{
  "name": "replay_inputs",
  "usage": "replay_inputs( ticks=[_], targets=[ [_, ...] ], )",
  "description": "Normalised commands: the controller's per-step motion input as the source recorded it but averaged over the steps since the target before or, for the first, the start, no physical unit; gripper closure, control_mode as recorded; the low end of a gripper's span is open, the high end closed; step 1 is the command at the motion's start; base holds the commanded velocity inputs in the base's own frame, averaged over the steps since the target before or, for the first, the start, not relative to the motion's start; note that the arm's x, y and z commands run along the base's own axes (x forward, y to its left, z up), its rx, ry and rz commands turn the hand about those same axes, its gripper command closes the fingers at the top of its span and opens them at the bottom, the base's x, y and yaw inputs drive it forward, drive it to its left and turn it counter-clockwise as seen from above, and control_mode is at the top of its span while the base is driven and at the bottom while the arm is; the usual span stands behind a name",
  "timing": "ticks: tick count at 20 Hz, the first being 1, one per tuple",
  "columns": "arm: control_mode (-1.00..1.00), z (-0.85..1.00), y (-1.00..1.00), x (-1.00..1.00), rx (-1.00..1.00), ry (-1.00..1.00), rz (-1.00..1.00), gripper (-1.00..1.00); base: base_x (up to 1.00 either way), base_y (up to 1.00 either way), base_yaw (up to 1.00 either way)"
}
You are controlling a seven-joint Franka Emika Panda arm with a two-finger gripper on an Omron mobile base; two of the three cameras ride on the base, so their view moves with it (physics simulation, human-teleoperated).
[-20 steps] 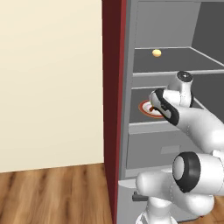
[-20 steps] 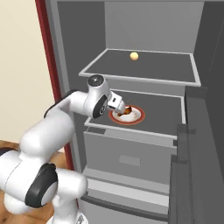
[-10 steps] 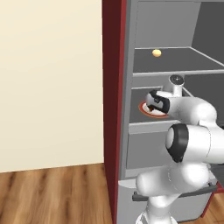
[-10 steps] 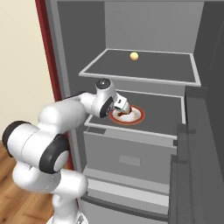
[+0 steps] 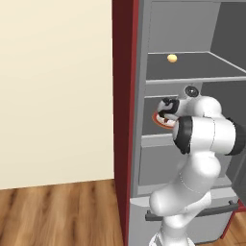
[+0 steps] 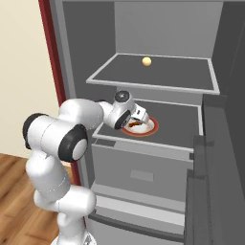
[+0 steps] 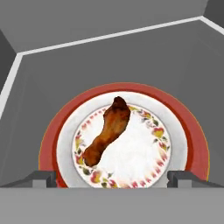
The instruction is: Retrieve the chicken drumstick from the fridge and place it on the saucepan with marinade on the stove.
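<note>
The fridge (image 5: 140, 86) stands open. On its middle shelf a red-rimmed white plate (image 7: 183, 131) carries the brown chicken drumstick (image 7: 107, 130), lying diagonally. My gripper (image 7: 112, 176) hovers open just above the near side of the plate, and the drumstick lies ahead of its spread fingertips (image 7: 42, 178), untouched. In the base views the gripper (image 6: 139, 116) (image 5: 167, 107) reaches into the shelf over the plate (image 6: 149, 128) (image 5: 161, 123); a bit of the drumstick (image 6: 136, 125) peeks out under the hand. The saucepan and stove are out of view.
A small yellow ball (image 6: 146, 61) (image 5: 172, 58) rests on the upper shelf, close overhead. The open fridge door (image 6: 215, 182) stands at the right, a closed drawer front (image 6: 139, 174) sits below the plate's shelf, and the dark red side panel (image 5: 123, 96) is at the left.
The arm's elbow has swung up and in front of the fridge while the hand shifted slightly further over the plate. The jaws stayed open and the drumstick has not moved.
</note>
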Motion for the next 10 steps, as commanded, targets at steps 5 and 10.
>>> replay_inputs(
  ticks=[5, 10],
  targets=[
    [-1.0, -0.26, -0.03, 0.47, 0.0, -0.02, 0.0, -1.0, 0.0, 0.0, 0.0],
    [-1.0, -0.08, 0.0, 0.17, 0.0, 0.01, 0.0, -1.0, 0.0, 0.0, 0.0]
  ],
)
